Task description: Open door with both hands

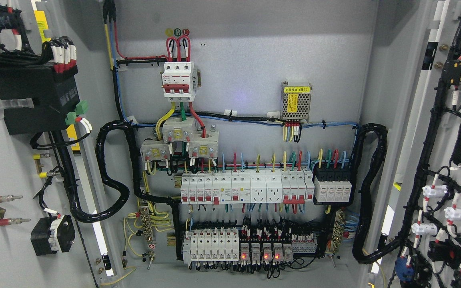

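Both cabinet doors (6, 168) wide open, A, B, C phase stickers (177, 32) above breaker (178, 81)

A grey metal back panel (254, 72) fills the centre of the view, evenly lit, with a faint bluish glare (236, 97).

Matt grey painted metal back panel (254, 72), glossy white plastic breakers (214, 190), perforated metal power supply (295, 101), black ribbed plastic conduit (112, 180)

Left door (6, 168) swung open at left, right door (446, 160) at right; breaker rows (246, 190) on cabinet backplate (254, 72) between
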`<state>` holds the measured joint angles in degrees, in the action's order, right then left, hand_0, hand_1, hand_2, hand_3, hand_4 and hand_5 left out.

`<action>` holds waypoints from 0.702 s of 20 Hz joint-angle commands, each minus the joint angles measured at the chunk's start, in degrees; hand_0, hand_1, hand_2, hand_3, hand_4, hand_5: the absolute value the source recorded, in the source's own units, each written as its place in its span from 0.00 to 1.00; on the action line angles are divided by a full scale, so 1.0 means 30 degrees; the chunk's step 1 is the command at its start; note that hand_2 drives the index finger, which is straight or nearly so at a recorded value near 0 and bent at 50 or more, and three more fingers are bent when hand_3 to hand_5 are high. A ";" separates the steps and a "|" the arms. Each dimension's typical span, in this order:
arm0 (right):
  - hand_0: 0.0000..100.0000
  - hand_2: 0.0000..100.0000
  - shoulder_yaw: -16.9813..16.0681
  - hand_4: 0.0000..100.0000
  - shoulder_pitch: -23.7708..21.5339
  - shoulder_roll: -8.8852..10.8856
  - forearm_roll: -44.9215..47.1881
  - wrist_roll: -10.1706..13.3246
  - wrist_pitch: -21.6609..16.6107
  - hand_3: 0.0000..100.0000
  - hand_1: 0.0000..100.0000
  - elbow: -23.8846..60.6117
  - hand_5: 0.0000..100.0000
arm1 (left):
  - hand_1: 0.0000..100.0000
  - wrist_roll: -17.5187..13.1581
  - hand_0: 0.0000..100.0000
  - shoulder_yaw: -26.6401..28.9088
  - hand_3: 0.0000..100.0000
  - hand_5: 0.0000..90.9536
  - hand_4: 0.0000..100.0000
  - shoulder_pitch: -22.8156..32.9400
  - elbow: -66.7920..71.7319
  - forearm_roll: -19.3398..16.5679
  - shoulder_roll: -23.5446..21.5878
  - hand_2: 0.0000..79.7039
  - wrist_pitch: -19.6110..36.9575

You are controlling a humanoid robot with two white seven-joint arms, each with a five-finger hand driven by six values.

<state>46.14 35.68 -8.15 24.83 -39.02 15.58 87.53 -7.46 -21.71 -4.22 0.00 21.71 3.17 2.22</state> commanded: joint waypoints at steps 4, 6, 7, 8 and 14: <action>0.22 0.00 0.0441 0.00 0.0559 -0.0124 0.0072 0.0232 -0.0007 0.00 0.11 -0.0671 0.00 | 0.00 -0.0004 0.00 0.0000 0.07 0.00 0.00 0.0002 0.0293 0.0000 -0.0002 0.00 -0.0007; 0.22 0.00 0.0441 0.00 0.0589 -0.0124 0.0102 0.0292 -0.0007 0.00 0.11 -0.0700 0.00 | 0.00 -0.0004 0.00 0.0000 0.07 0.00 0.00 -0.0027 0.0293 0.0000 -0.0002 0.00 -0.0007; 0.22 0.00 0.0412 0.00 0.0589 -0.0124 0.0102 0.0292 -0.0007 0.00 0.11 -0.0700 0.00 | 0.00 -0.0004 0.00 0.0000 0.07 0.00 0.00 -0.0027 0.0293 0.0000 -0.0002 0.00 -0.0007; 0.22 0.00 0.0383 0.00 0.0589 -0.0153 0.0073 0.0292 -0.0007 0.00 0.11 -0.0671 0.00 | 0.00 -0.0004 0.00 0.0000 0.07 0.00 0.00 0.0002 0.0293 0.0000 -0.0002 0.00 -0.0007; 0.22 0.00 -0.0260 0.00 -0.0199 0.0022 -0.0015 0.0263 0.0080 0.00 0.11 -0.0496 0.00 | 0.00 -0.0004 0.00 0.0000 0.07 0.00 0.00 -0.0027 0.0293 0.0000 -0.0002 0.00 -0.0007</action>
<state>46.72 36.69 -8.41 24.93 -38.27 15.66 86.15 -7.46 -21.71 -4.22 0.00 21.71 3.17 2.22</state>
